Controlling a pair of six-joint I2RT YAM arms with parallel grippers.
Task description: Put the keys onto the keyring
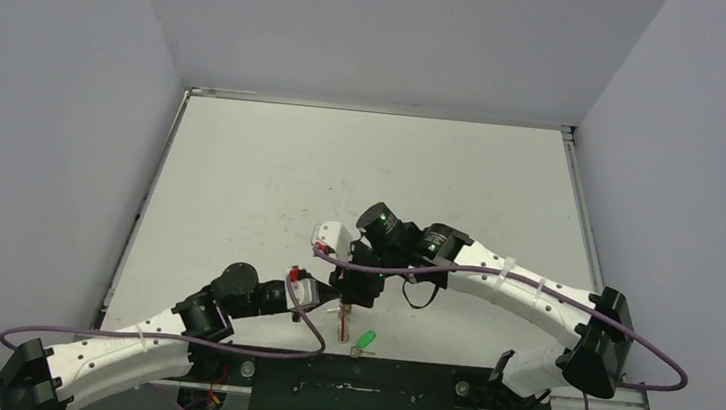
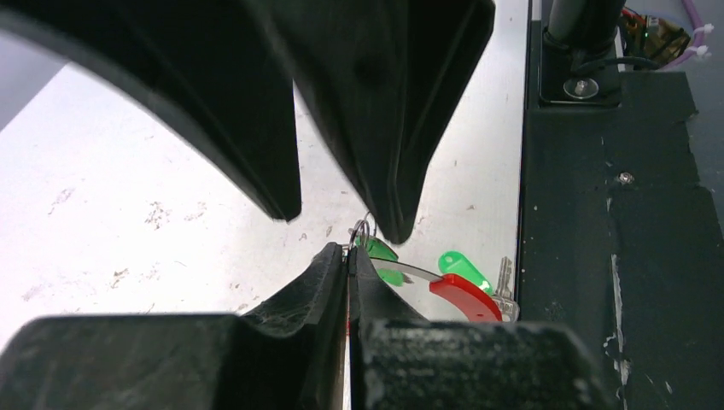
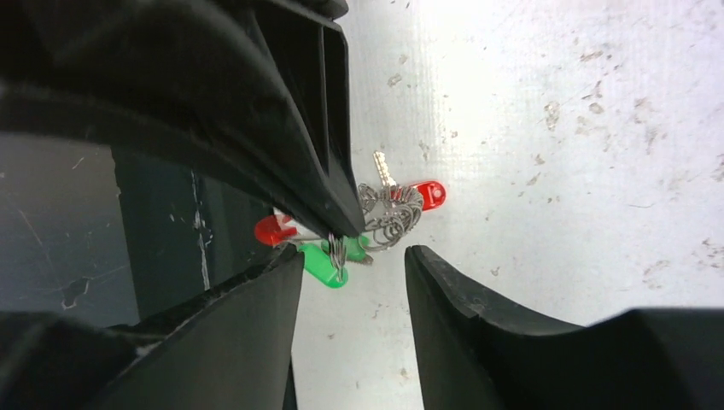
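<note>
My left gripper (image 2: pixel 348 253) is shut on the thin metal edge of the keyring (image 2: pixel 418 273), holding it upright well above the table near the front edge. The ring's red sleeve (image 2: pixel 465 295) curves off to the right. In the right wrist view the ring's coiled metal (image 3: pixel 388 215) and red sleeve (image 3: pixel 427 195) show past the left fingers. One green-headed key (image 2: pixel 380 250) hangs at the left fingertips by a small split ring (image 2: pixel 361 229). A second green key (image 2: pixel 461 266) lies on the table beside the sleeve. My right gripper (image 3: pixel 354 256) is open, its fingers close to the left fingertips.
The black base strip (image 2: pixel 615 256) runs along the table's near edge, right next to the keys. In the top view both grippers (image 1: pixel 350 299) meet close together near the front middle, with the loose key (image 1: pixel 364 340) beside the strip. Purple cables loop off both arms.
</note>
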